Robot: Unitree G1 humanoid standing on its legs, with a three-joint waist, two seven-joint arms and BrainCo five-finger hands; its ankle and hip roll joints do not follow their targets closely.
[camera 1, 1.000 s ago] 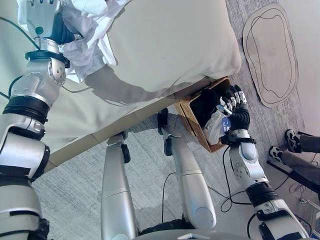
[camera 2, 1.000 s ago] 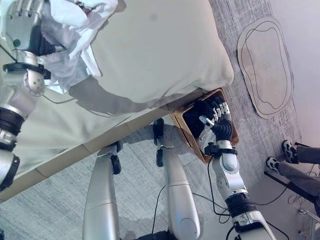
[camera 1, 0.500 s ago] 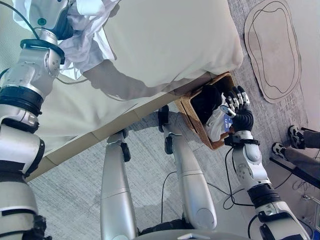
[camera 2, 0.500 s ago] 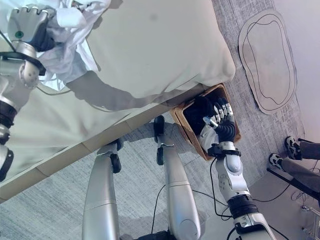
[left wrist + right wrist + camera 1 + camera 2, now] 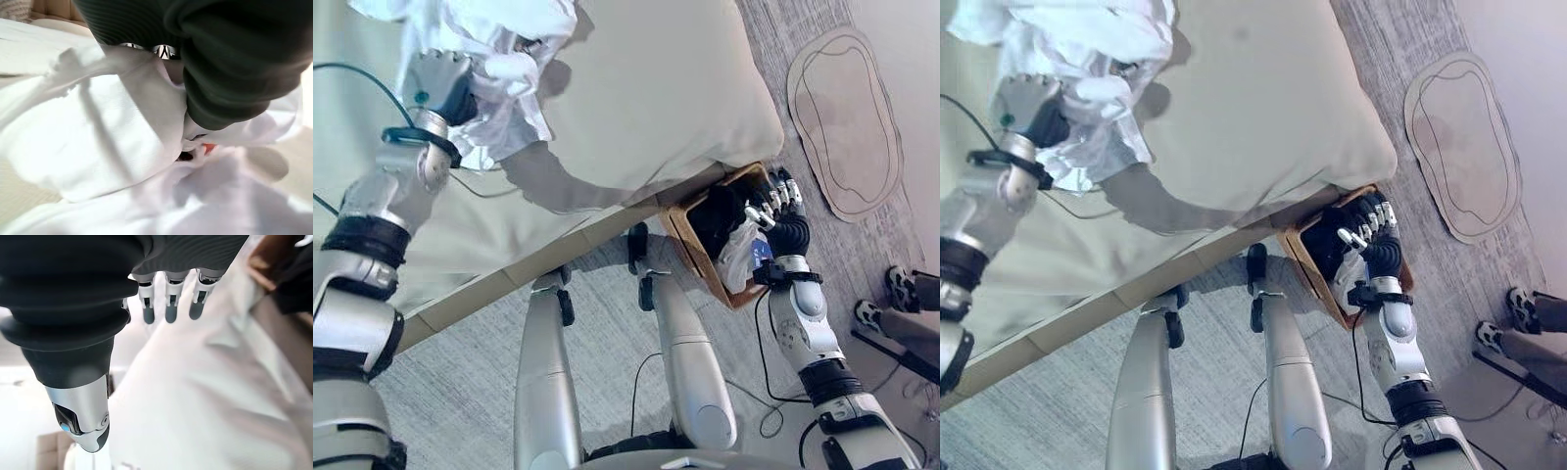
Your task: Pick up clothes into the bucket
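A heap of white clothes (image 5: 499,39) lies on the beige bed (image 5: 646,88). My left hand (image 5: 435,83) is dug into the heap, its fingers curled in the bunched white cloth (image 5: 98,132). A wicker basket (image 5: 690,235) stands on the floor at the bed's corner, holding a black garment (image 5: 720,211) and a white plastic bag (image 5: 744,250). Above the basket's far side my right hand (image 5: 781,220) hovers open, fingers (image 5: 168,308) straight over the white bag (image 5: 205,406), holding nothing.
The bed's edge (image 5: 538,255) runs slantwise in front of me, with grey carpet (image 5: 450,382) below it. An oval rug (image 5: 847,98) lies beyond the basket. A person's shoes (image 5: 901,289) are at the right edge.
My left hand has closed on the white clothes. The right hand has stayed over the basket.
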